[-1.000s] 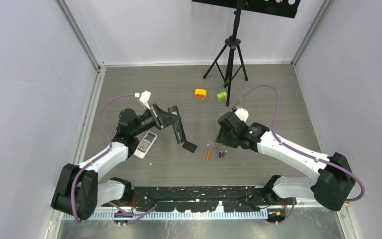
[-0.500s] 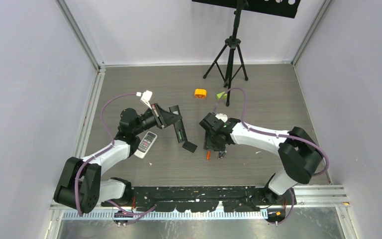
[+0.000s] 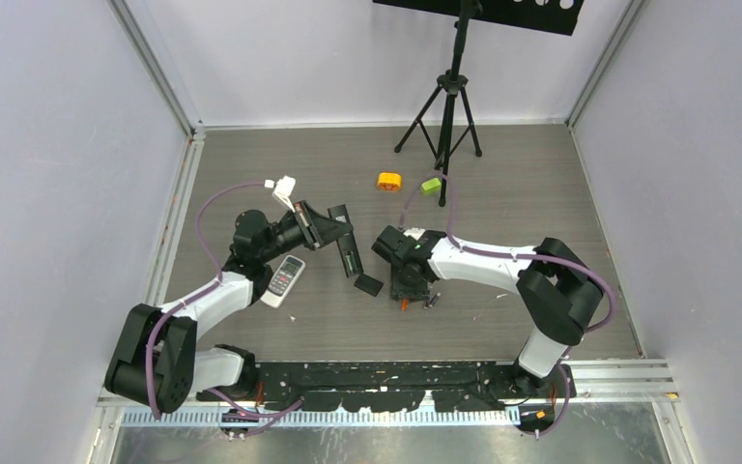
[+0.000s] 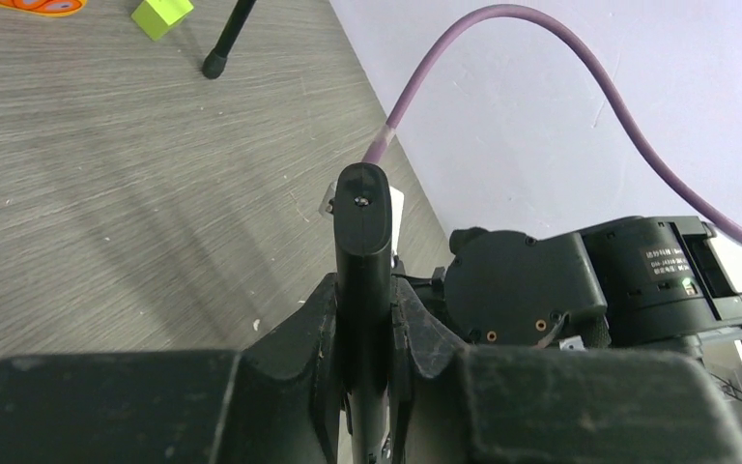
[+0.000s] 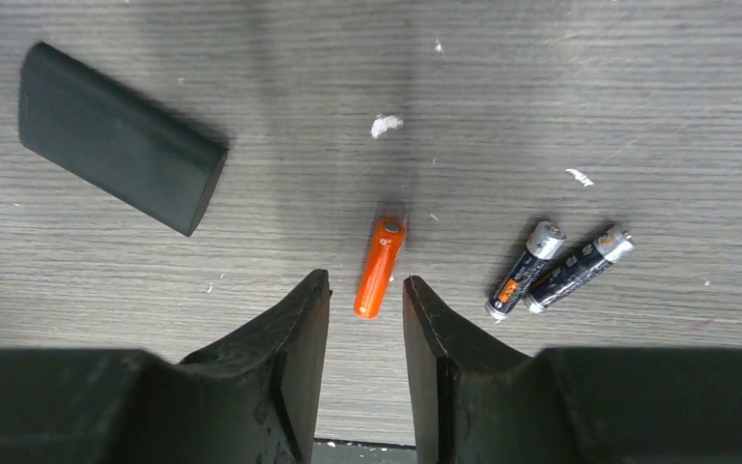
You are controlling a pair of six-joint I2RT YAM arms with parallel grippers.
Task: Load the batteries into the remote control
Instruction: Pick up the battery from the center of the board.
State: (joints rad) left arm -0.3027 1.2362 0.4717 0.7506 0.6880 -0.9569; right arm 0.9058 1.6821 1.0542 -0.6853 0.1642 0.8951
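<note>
Orange cylindrical battery (image 5: pixel 380 268) lying on grey wood-grain counter (image 5: pixel 251 58) under released right gripper (image 5: pixel 365 285), left gripper (image 4: pixel 362 295) grasping slim black remote (image 4: pixel 362 213)

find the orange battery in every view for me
Top external: orange battery sits low centre, just right of the black cover.
Left wrist: not in it.
Right wrist: mid-frame, at the tips of the open right pincer, with the black cover at upper left.
Shared landmark: the black cover.
</note>
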